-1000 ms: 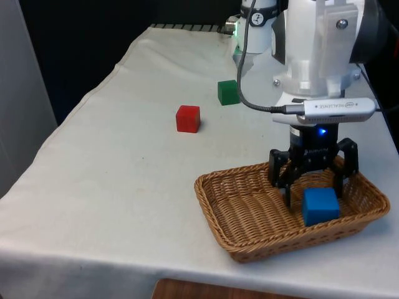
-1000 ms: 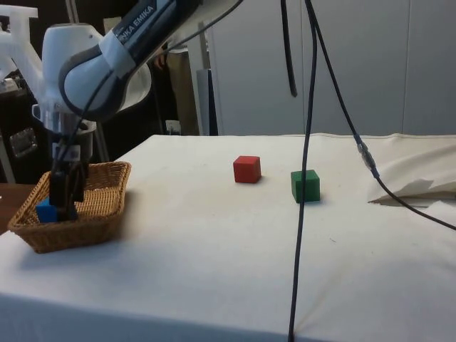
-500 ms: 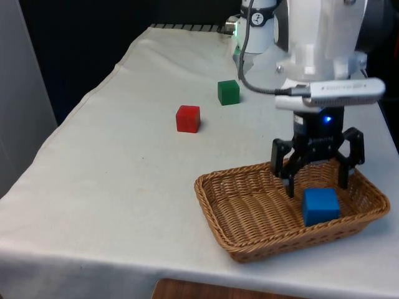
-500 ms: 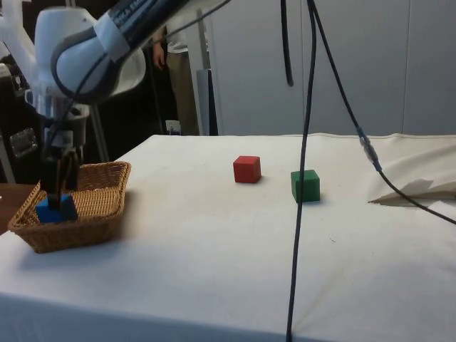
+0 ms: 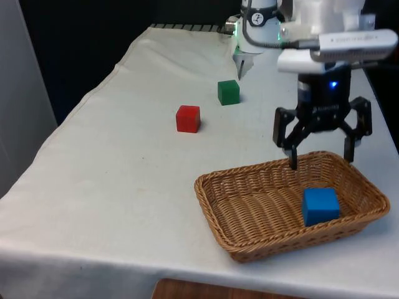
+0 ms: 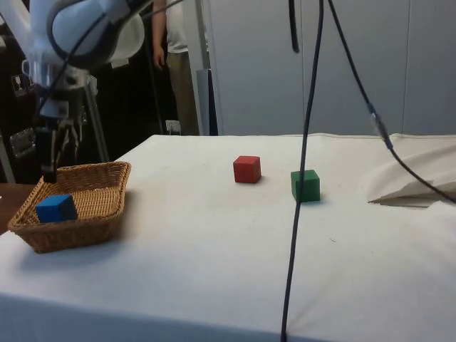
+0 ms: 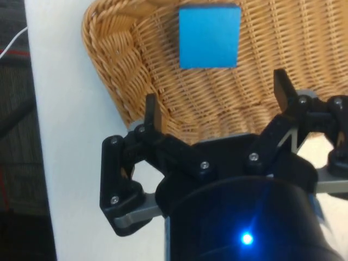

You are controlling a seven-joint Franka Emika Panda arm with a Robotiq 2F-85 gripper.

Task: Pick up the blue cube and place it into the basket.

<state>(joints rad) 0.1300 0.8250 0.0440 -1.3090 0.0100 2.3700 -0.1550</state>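
Note:
The blue cube (image 5: pixel 320 206) (image 6: pixel 56 208) (image 7: pixel 209 36) lies on the floor of the wicker basket (image 5: pixel 249 243) (image 6: pixel 71 235) (image 7: pixel 109 65), at the end toward the front view's right. My gripper (image 5: pixel 321 156) (image 6: pixel 53 165) (image 7: pixel 217 106) hangs open above the basket's far rim, clear of the cube, with nothing between its fingers.
A red cube (image 5: pixel 187 118) (image 6: pixel 246 169) and a green cube (image 5: pixel 228 92) (image 6: pixel 305 185) rest on the white cloth farther up the table. The arm's cable (image 6: pixel 303 171) hangs down across the side view. A person (image 6: pixel 171 57) stands behind the table.
The gripper has risen out of the basket, leaving the blue cube lying inside. Its fingers stay open.

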